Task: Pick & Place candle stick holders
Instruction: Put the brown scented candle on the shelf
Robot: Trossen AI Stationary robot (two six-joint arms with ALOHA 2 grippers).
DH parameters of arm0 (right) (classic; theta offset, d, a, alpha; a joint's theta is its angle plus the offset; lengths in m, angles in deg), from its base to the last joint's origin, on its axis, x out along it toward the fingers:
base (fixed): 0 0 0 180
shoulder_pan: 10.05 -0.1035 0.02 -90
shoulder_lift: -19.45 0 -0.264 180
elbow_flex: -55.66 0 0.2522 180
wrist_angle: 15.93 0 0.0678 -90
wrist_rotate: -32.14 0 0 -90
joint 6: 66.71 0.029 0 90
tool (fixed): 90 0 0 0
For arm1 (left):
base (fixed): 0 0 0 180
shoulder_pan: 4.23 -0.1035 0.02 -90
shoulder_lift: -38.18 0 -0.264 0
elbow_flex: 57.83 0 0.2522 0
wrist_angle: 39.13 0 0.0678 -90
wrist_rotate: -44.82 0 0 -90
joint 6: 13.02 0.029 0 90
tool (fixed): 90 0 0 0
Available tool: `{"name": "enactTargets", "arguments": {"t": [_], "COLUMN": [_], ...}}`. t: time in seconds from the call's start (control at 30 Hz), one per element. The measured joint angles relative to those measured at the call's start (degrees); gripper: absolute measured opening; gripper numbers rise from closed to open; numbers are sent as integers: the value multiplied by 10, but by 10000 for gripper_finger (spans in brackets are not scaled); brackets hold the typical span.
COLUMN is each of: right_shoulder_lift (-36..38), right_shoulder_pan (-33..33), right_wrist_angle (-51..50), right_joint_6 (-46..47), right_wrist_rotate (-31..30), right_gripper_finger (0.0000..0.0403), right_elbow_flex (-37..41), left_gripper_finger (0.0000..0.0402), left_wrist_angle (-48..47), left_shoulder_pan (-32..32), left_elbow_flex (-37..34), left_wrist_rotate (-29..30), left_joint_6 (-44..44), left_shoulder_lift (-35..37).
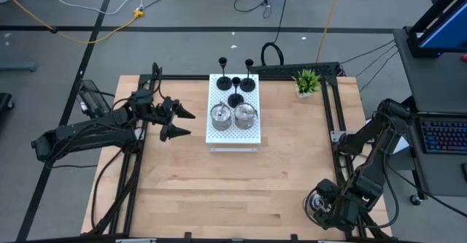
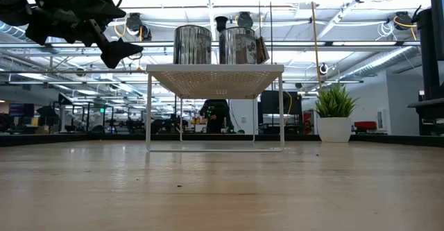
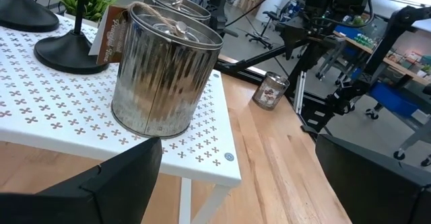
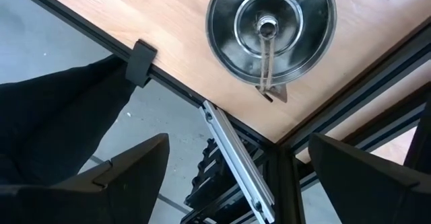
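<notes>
hovering my left gripper [image 1: 182,122] wide open just left of the white board [image 1: 233,137] bearing three black holders [image 1: 236,99] and two silver holders [image 1: 221,114], low view silver holders [image 2: 193,45] atop board, left wrist nearest silver holder [image 3: 161,76], right wrist my right gripper [image 4: 232,173] open over third silver holder [image 4: 271,26] at table corner

- The left arm [image 1: 87,130] is a dark, near-black chain of blocky links with rounded joint housings, matte all over.
- Thin black cables [image 1: 109,171] loop beside that arm's links.
- The left gripper [image 1: 182,122] ends in two tapering, pointed black fingers [image 1: 186,114], wedge-shaped and smooth; in the left wrist view they show as broad flat black slabs [image 3: 121,183].
- The right arm [image 1: 372,155] is the same dark colour, with thick tubular links and round joints.
- The right gripper [image 4: 236,177] has two matte black fingers [image 4: 121,177] with flat faces and angled edges.
</notes>
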Motion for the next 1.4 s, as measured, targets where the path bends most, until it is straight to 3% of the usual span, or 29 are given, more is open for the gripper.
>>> {"name": "enactTargets", "arguments": {"t": [0.37, 1.4], "right_shoulder_lift": [0, 0], "right_shoulder_pan": [0, 2], "right_wrist_angle": [1, -45], "right_joint_6": [-10, 1], "right_wrist_rotate": [-16, -63], "right_gripper_finger": [397, 399], "right_elbow_flex": [0, 0], "left_gripper_finger": [399, 399], "left_wrist_angle": [0, 0], "left_shoulder_pan": [0, 0], "left_elbow_flex": [0, 0], "left_wrist_rotate": [0, 0], "left_joint_6": [0, 1], "left_shoulder_lift": [0, 0]}}
